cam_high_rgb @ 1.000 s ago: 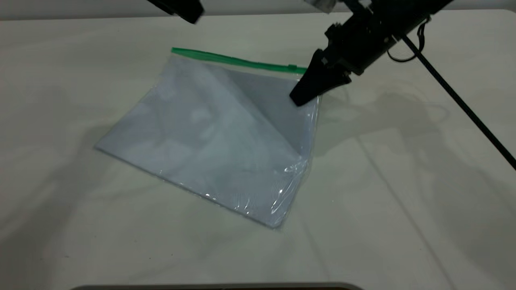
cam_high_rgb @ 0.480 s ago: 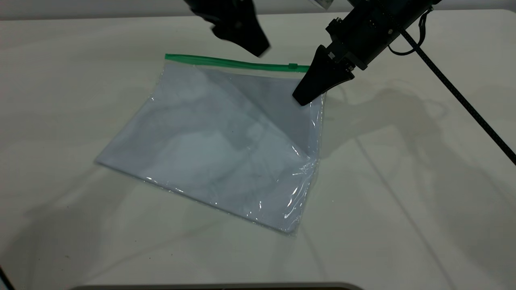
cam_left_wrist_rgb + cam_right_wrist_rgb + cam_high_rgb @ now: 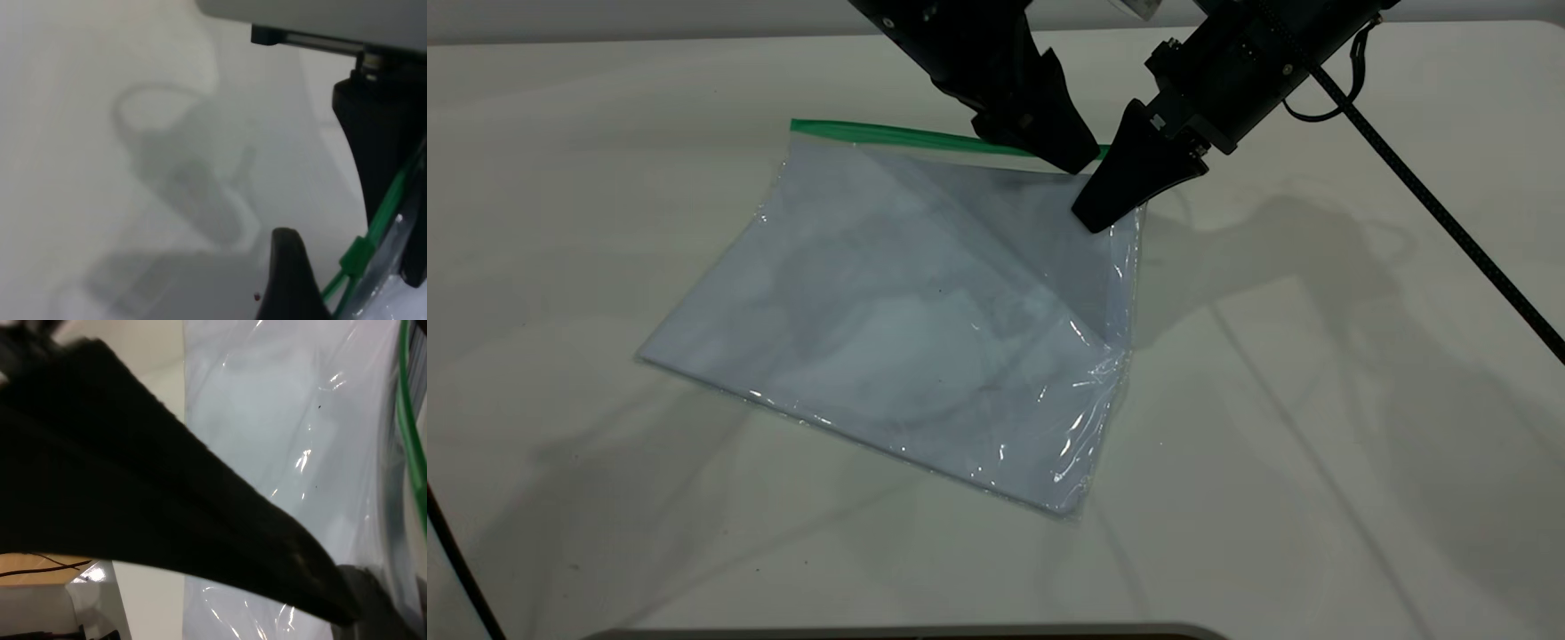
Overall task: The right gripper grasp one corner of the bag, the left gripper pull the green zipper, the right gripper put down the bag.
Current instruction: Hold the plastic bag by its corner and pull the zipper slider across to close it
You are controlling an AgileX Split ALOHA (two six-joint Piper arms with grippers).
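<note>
Plastic, clear and glossy, forms the bag [image 3: 889,320]: a flat rectangular pouch with pale blue-white sheets inside, crinkled and glinting at its lower right corner. It lies at the frame's centre on the matte white table [image 3: 1316,444], its far right corner raised. The zipper [image 3: 889,135], a narrow bright green strip, runs along the upper edge. The right gripper [image 3: 1096,218], a black tapered wedge, slants down from the upper right and is clamped on that raised corner. The left gripper [image 3: 1080,160], black and pointed, reaches down from top centre, its tip at the strip's right end. In the left wrist view its 2 fingers [image 3: 288,280] stand parted, with the small green slider [image 3: 355,257] between them, ungrasped.
</note>
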